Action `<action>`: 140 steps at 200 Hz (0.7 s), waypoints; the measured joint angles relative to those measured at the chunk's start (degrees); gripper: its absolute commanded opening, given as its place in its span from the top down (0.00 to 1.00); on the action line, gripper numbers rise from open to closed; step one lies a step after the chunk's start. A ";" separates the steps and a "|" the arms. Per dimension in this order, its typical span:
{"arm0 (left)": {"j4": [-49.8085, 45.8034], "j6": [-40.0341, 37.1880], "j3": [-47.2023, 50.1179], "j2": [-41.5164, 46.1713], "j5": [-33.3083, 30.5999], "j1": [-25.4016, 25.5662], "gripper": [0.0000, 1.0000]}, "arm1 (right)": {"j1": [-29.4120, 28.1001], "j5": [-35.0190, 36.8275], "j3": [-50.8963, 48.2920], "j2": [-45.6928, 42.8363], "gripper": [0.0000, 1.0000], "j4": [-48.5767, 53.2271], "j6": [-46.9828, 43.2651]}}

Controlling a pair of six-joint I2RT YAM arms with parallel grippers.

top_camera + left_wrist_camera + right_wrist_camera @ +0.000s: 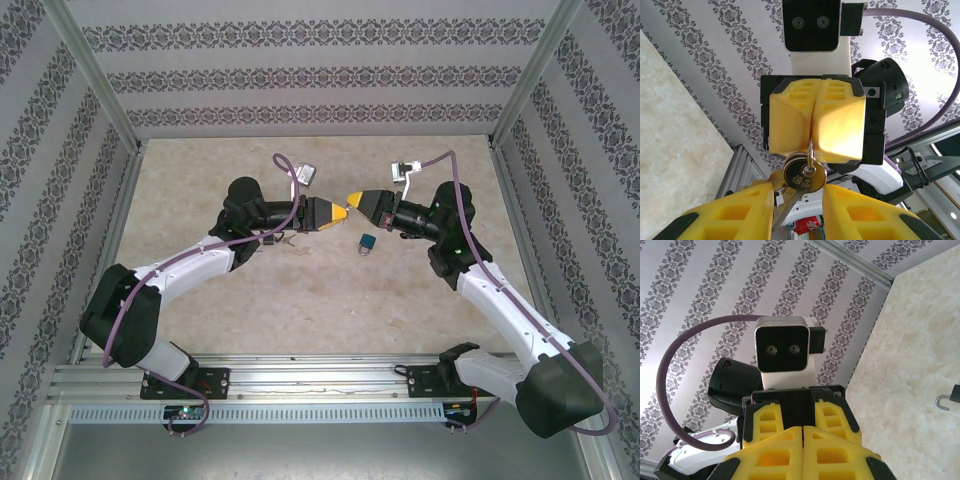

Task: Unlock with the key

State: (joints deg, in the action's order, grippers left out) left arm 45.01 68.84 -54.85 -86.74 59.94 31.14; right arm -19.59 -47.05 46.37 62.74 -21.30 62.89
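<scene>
I count two arms, two end effectors, two padlocks, a key or keys on the surface and one held bunch of keys, in which I make out two overlapping heads on a single ring. From above, the left end effector (338,213) and the right end effector (354,199) meet nose to nose over the middle of the surface (300,310). The blue padlock (368,243) lies on the surface just beside that meeting point, on the side toward the arm bases, apart from both.

The left wrist view gives me the detail. The right end effector (812,132) is clenched, its yellow fingers pressed together on the key ring (810,152), and the keys (804,175) hang from it. The left end effector (799,194) is released, its fingers (725,215) spread with the keys in the gap. I cannot tell whether either finger touches them.

In the right wrist view, the right end effector (803,435) shows a closed seam, and its own fingers stand in front of whatever they hold. Facing it are the left end effector (799,407) and its wrist camera (781,350). At the right edge, a metal shackle (942,401) lies on the surface, its dark body cut by the frame.

Two purple cables (290,170) loop over the wrists, and patterned walls (300,80) enclose the cell.
</scene>
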 measured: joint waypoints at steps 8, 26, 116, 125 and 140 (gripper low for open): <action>0.02 0.02 0.00 0.00 0.00 0.00 0.67 | 0.00 0.00 0.00 0.00 1.00 0.00 0.02; 0.07 0.22 0.00 0.00 0.00 0.00 0.63 | 0.00 0.02 -0.02 0.00 1.00 0.00 0.04; -2.91 -1.40 -0.44 -0.55 -0.46 1.18 0.67 | 0.00 1.11 -0.02 -0.42 1.00 0.44 0.20; -3.52 -1.77 -0.57 -0.55 -0.66 1.18 0.68 | 0.00 1.16 -0.02 -0.55 1.00 0.52 0.22; -4.35 -2.40 -0.68 -0.55 -1.09 1.18 0.69 | 0.00 1.18 -0.04 -0.68 1.00 0.52 0.22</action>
State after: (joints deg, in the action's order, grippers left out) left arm 40.66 66.43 -55.53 -87.29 58.85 32.32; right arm -19.59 -45.87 46.33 62.06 -20.78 63.11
